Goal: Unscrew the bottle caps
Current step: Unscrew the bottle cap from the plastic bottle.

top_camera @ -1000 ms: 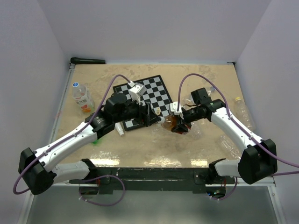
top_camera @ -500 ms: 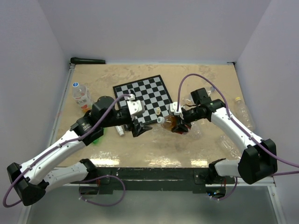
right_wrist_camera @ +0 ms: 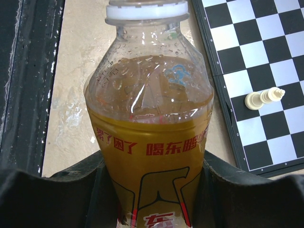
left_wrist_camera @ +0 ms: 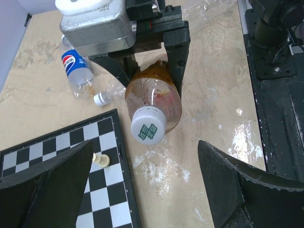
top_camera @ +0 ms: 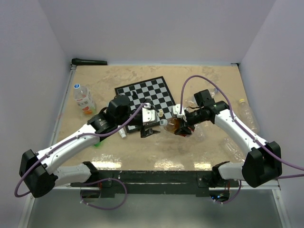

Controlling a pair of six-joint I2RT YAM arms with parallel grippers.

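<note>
My right gripper [right_wrist_camera: 152,190] is shut on the body of a clear bottle of orange drink [right_wrist_camera: 149,118] and holds it on its side above the table, its neck toward the left arm. A white bottle cap [left_wrist_camera: 147,128] with a green mark sits screwed on that neck, also seen as the bottle cap [right_wrist_camera: 146,10] at the top of the right wrist view. My left gripper [left_wrist_camera: 145,185] is open wide, straight in front of the cap and a short gap away, with nothing between its fingers. From above, the left gripper [top_camera: 153,126] faces the cap [top_camera: 163,122] and the right gripper [top_camera: 183,126].
A chessboard [top_camera: 145,97] lies just behind the grippers, with a cream chess piece [left_wrist_camera: 100,160] near its edge. A capped bottle [top_camera: 83,99] stands at the far left. A Pepsi bottle [left_wrist_camera: 76,66] and clear bottles [top_camera: 247,114] lie on the right side.
My left arm pulled back from the chessboard edge, then swung in to face the cap, and its jaws opened wider. The right arm and bottle have stayed still.
</note>
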